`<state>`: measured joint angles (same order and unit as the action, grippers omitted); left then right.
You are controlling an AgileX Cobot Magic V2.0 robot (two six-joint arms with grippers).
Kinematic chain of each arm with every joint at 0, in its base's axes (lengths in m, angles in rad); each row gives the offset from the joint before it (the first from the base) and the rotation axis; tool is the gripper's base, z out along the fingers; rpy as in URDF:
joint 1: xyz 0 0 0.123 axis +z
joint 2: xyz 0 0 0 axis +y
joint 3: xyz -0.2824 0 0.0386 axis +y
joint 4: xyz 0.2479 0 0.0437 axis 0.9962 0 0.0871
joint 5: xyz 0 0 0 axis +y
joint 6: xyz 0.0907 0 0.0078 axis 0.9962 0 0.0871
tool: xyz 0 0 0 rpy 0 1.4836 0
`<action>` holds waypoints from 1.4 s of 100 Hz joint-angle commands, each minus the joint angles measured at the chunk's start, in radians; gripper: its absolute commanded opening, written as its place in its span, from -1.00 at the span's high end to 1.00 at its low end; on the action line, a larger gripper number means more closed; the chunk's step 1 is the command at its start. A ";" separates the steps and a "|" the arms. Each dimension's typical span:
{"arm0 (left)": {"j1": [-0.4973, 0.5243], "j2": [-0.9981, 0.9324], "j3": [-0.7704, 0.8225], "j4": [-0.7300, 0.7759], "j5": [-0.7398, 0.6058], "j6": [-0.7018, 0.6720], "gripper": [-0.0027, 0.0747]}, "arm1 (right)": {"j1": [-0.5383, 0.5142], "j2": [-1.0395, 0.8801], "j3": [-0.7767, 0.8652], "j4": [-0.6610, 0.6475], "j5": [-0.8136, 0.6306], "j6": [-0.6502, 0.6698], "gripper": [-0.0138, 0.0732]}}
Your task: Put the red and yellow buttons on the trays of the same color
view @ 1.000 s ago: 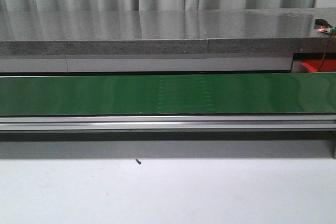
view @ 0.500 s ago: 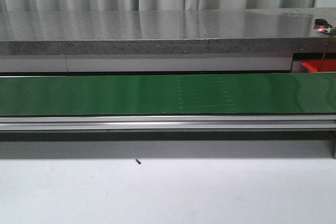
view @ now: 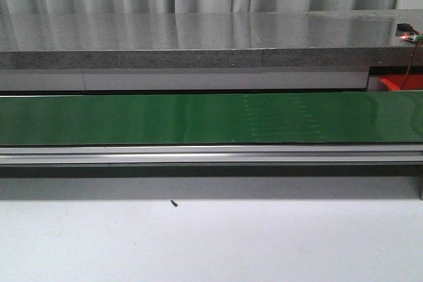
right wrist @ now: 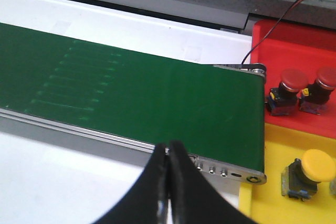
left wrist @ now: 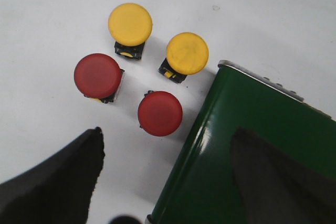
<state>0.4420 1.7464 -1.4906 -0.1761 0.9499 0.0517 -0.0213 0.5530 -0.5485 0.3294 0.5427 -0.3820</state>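
The left gripper (left wrist: 165,179) is open and holds nothing; its 2 dark fingers (left wrist: 58,182) stand well apart, one over the white table (left wrist: 47,19), the other over the end of the green belt (left wrist: 231,145). On the table just beside that belt end sit 4 buttons: 2 yellow buttons (left wrist: 130,24) (left wrist: 187,53) farther from the fingers, and 2 red buttons (left wrist: 97,75) (left wrist: 160,113) nearer them. All 4 stand cap up, close together but apart from one another, and none touches the gripper.

The right gripper (right wrist: 169,169) is closed with nothing between its fingers, which meet over the belt's metal edge (right wrist: 105,138). Beyond the belt's other end lies a red tray (right wrist: 294,45) with 2 red buttons (right wrist: 286,90) (right wrist: 319,88) side by side on it. Next to it is a yellow tray (right wrist: 273,198) with 2 yellow buttons (right wrist: 310,171) on it. A thin wire (right wrist: 273,27) runs over the red tray.

In the front view the belt (view: 132,118) crosses the frame with nothing on it, a corner of the red tray (view: 402,82) shows at far right, and neither arm is visible.
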 commanded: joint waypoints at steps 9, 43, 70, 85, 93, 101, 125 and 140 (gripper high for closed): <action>0.001 0.035 -0.042 -0.024 -0.025 -0.014 -0.37 | 0.002 -0.002 -0.026 0.009 -0.058 -0.002 0.84; 0.001 0.124 -0.042 -0.045 -0.031 -0.020 -0.37 | 0.002 -0.002 -0.026 0.009 -0.058 -0.002 0.84; 0.001 0.144 -0.042 -0.048 -0.055 -0.038 -0.37 | 0.002 -0.002 -0.026 0.009 -0.058 -0.002 0.84; 0.001 0.144 -0.042 -0.048 -0.063 -0.052 -0.37 | 0.002 -0.002 -0.026 0.009 -0.058 -0.002 0.84; 0.001 0.144 -0.042 -0.048 -0.063 -0.052 -0.37 | 0.002 -0.002 -0.026 0.009 -0.058 -0.002 0.84; 0.001 0.144 -0.042 -0.048 -0.064 -0.052 -0.37 | 0.002 -0.002 -0.026 0.009 -0.058 -0.002 0.84; 0.001 0.167 -0.042 -0.049 -0.070 -0.063 -0.37 | 0.002 -0.002 -0.026 0.009 -0.057 -0.002 0.84; 0.001 0.187 -0.042 -0.059 -0.068 -0.063 -0.37 | 0.002 -0.002 -0.026 0.009 -0.057 -0.002 0.84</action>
<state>0.4420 1.9736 -1.5028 -0.2105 0.9046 0.0000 -0.0213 0.5530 -0.5485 0.3294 0.5462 -0.3820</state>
